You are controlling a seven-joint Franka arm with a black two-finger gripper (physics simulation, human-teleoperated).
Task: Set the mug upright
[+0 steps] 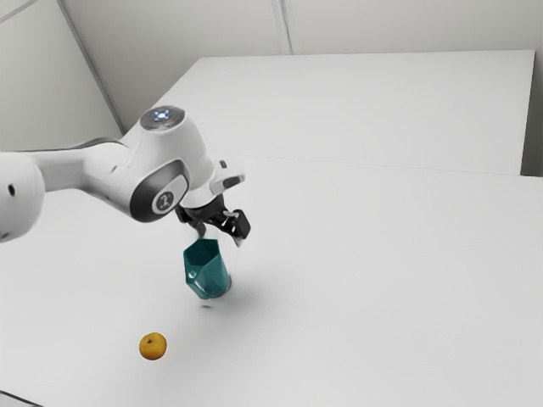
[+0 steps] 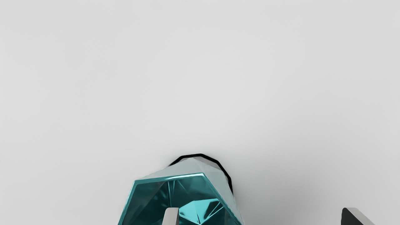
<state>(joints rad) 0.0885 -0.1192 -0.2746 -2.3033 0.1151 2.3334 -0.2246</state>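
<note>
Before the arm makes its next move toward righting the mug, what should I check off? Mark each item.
1. Claw open: ok, fingers wide apart.
2. Mug gripped: not ok, not pinched between the fingers.
3. One finger inside the mug's mouth: cannot tell; it overlaps the opening but could be above it.
4. Mug fully upright: cannot tell from these angles.
5. Yellow-orange fruit apart from mug: ok.

Operator: Identify the loose item.

Technician: One round, orange-yellow fruit (image 1: 153,346). It carries a dark spot on its upper side and rests on the white table (image 1: 382,297), toward the exterior view's left.

Operator: Identify the surroundings.

Technician: Beyond the table: pale walls (image 1: 390,25) with a near-vertical seam (image 1: 284,25). Exterior view, lower left corner: a thin dark line (image 1: 21,398).
</note>
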